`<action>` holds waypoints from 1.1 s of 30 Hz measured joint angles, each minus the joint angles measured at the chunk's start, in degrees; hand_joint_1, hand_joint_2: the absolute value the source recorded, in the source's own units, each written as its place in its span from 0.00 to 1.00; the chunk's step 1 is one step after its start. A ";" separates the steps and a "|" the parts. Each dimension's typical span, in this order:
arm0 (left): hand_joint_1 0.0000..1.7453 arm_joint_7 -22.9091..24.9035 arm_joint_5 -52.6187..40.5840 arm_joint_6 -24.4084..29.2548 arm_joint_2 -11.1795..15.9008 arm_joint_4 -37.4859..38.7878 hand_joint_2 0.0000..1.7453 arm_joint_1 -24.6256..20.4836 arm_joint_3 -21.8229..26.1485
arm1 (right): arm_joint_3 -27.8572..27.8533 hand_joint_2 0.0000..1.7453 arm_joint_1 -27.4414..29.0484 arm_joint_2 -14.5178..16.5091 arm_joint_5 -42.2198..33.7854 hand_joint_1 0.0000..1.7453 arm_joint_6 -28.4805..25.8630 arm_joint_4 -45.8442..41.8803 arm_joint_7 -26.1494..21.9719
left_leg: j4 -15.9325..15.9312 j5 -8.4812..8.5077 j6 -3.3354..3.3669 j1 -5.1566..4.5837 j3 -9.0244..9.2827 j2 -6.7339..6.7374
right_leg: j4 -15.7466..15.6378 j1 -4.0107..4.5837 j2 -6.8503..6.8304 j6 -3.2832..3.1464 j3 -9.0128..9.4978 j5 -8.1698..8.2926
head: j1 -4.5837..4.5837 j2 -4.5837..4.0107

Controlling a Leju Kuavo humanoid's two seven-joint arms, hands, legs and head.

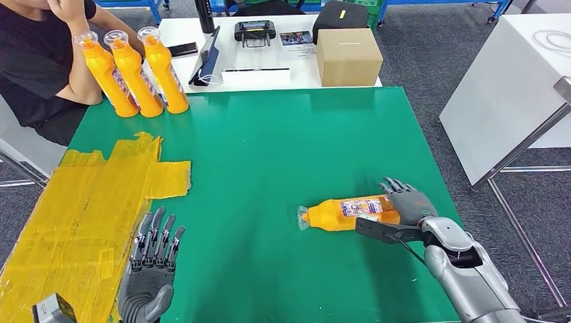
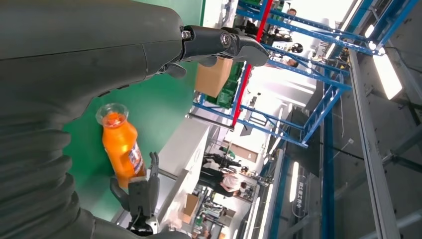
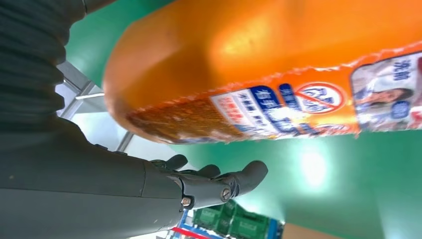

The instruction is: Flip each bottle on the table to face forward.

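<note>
Orange plastic juice bottle (image 1: 350, 213) lies on its side on the green table (image 1: 269, 155), its base by the open right hand (image 1: 409, 204); left hand (image 1: 153, 259) rests released.

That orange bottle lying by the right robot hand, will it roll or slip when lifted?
The lying bottle looks round-bodied, so it probably rolls if nudged sideways. It seems full, so likely heavy for its size. Its glossy label may slide in the right robot hand.
</note>
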 joint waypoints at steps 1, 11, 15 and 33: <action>0.00 0.00 0.09 0.00 0.02 0.07 1.00 -0.06 -0.02 | 0.76 1.00 -0.67 -0.10 -0.10 0.00 0.27 0.74 -0.22 | 0.00 0.00 0.00 0.00 0.00 0.00 | 0.00 0.00 0.00 0.00 -0.01 0.00 | 0.00 0.00; 0.00 -0.04 1.49 0.39 1.15 1.61 1.00 -1.40 -0.74 | 11.33 1.00 -7.53 -3.72 -4.32 1.00 3.93 8.28 -3.92 | 0.06 0.01 0.01 0.01 0.02 0.00 | 0.00 -0.01 -0.01 0.01 0.03 0.01 | 0.00 0.00; 0.00 -0.08 1.90 0.88 1.69 2.16 1.00 -1.97 -1.45 | 15.15 1.00 -9.93 -5.26 -7.39 1.00 4.92 10.18 -4.34 | 0.12 0.01 0.01 0.01 0.04 0.00 | 0.00 -0.01 -0.02 0.01 0.06 0.01 | 0.00 0.00; 0.00 1.00 1.85 3.09 2.71 2.53 1.00 -0.71 -2.71 | 11.23 1.00 -1.91 -0.03 -21.93 1.00 -10.51 6.02 -0.96 | 0.21 -0.02 0.03 0.11 0.17 -0.03 | 0.00 0.17 -0.05 0.03 0.35 0.02 | 0.02 0.00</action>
